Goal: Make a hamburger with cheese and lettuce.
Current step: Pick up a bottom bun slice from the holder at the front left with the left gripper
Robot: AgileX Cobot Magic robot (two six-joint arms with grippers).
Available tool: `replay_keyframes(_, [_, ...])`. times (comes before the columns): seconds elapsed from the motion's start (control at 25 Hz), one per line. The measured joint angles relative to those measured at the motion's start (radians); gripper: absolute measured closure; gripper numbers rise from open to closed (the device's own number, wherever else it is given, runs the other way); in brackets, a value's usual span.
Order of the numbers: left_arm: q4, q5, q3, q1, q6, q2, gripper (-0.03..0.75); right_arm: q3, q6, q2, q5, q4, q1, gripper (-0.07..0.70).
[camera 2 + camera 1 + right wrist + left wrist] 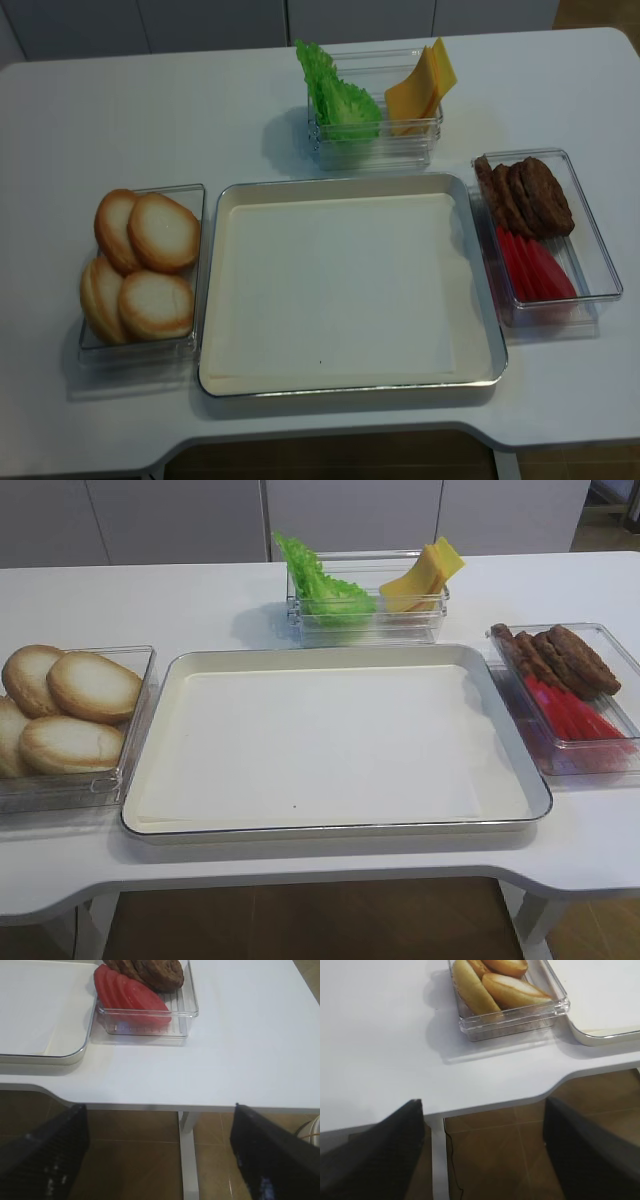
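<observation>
1. White table (250,100) carries everything; its landmark, the metal tray (350,385), lies bare, so no hamburger is begun.
2. Left of the tray, bun halves (160,232) lean stacked in a clear box (515,1019). The left gripper (482,1155), spread wide and empty, hangs off the table's front edge; it should probably pinch the top bun's rim gently.
3. Behind the tray: lettuce (340,95), then cheese (420,85).
4. Right of it: the right gripper (160,1160), released and idle.

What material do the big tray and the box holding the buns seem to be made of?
The tray looks like metal with a cream, matte coating inside; its rolled rim shines silver. The box holding the buns looks like clear hard plastic: the table and buns show through its walls, and its edges catch glossy highlights. It might be glass; the pictures leave this open.
</observation>
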State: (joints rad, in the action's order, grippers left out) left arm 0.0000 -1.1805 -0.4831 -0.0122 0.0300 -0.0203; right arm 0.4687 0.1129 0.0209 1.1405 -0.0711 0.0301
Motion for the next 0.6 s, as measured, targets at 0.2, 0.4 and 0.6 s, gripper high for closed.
replay_keyframes(0.2, [0.000, 0.000, 0.000, 0.000, 0.000, 0.000, 0.165, 0.000, 0.000, 0.000, 0.000, 0.000, 0.000, -0.064])
replay_keyframes(0.4, [0.000, 0.000, 0.000, 0.000, 0.000, 0.000, 0.165, 0.000, 0.000, 0.000, 0.000, 0.000, 0.000, -0.064])
replay_keyframes(0.6, [0.000, 0.000, 0.000, 0.000, 0.000, 0.000, 0.165, 0.000, 0.000, 0.000, 0.000, 0.000, 0.000, -0.064])
